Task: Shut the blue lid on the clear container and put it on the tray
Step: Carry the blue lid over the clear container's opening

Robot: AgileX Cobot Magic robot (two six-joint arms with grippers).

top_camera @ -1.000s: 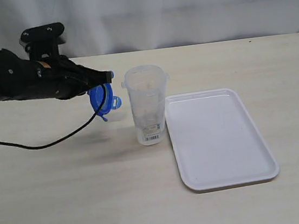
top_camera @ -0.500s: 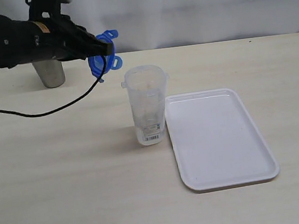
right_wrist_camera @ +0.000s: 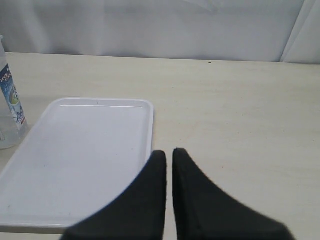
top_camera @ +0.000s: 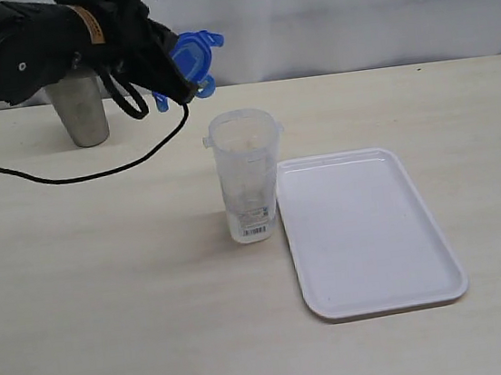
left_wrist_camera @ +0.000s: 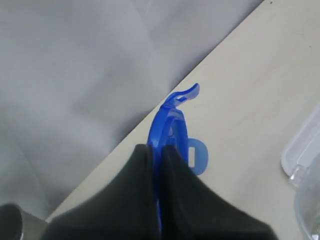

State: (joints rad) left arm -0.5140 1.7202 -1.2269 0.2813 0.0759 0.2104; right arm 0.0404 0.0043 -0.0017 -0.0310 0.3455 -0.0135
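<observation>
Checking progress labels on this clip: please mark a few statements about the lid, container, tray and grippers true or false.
1. The left gripper is shut on the blue lid. True.
2. The blue lid sits on the clear container. False: it is held in the air, and the container's mouth is open.
3. The clear container stands on the tray. False: it stands on the table beside the tray.
4. The right gripper is shut, holding nothing. True.

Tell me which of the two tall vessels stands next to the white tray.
The clear container, open-topped, right beside the tray; the steel tumbler stands far from it.
</observation>
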